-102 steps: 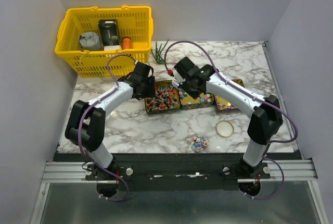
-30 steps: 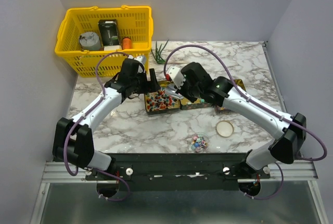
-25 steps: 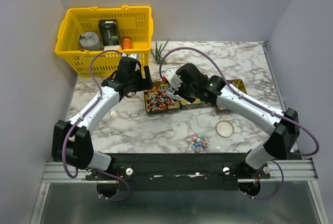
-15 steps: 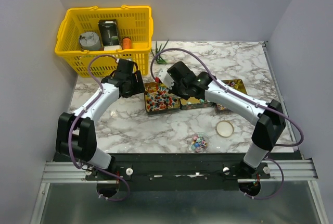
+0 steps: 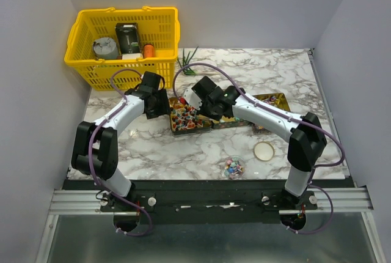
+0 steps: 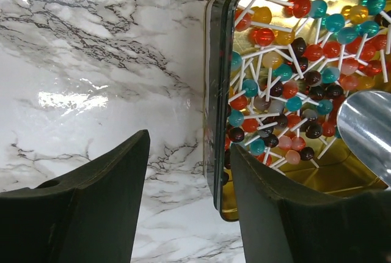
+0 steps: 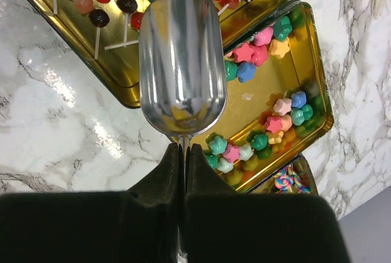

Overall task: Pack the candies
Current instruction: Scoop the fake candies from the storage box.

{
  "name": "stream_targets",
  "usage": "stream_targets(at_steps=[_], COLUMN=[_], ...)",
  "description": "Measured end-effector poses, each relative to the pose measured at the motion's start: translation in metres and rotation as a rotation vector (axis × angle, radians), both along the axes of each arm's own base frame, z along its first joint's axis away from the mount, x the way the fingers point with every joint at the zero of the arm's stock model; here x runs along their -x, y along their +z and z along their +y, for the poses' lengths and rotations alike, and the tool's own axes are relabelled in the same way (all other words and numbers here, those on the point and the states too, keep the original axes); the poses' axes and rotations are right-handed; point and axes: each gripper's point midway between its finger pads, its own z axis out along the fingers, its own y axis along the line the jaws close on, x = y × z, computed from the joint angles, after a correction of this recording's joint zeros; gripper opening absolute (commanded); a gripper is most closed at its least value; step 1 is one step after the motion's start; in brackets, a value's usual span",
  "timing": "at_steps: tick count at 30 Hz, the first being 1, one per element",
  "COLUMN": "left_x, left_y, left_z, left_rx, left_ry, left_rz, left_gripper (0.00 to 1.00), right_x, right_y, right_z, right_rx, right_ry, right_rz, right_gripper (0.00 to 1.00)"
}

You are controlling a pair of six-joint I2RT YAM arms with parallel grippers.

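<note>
Three square gold tins stand in a row. The left tin [image 6: 214,92] holds lollipop candies [image 6: 287,73], the middle tin [image 7: 269,85] star-shaped candies [image 7: 244,61], and the third shows swirl candies [image 7: 284,180]. My left gripper [image 6: 189,147] is open and straddles the left tin's left wall, one finger outside on the marble and one over the tin. My right gripper [image 7: 183,153] is shut on the handle of a metal scoop [image 7: 182,61]. The scoop is empty and hangs over the near edge of the left tin [image 7: 122,70]. A small clear bowl of candies [image 5: 234,166] sits near the front.
A round gold lid [image 5: 264,150] lies right of the clear bowl. A yellow basket [image 5: 122,37] with a few items stands at the back left, just behind my left arm. A green plant sprig [image 5: 186,61] lies behind the tins.
My left gripper has moved to the left tin's left wall and its jaws have narrowed. My right arm has carried the scoop left, from the middle tin toward the left tin.
</note>
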Motion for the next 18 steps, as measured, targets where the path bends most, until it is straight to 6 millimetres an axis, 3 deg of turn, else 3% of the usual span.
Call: stream_targets(at_steps=[18], left_x=[0.002], left_y=[-0.009], left_z=[0.001], left_rx=[0.011], left_ry=[0.000], left_rz=[0.038], left_gripper=[0.56], right_x=[0.001], right_y=[-0.041], right_z=[0.024], right_rx=[0.013], right_ry=[0.043], right_rz=[0.083], right_gripper=[0.01])
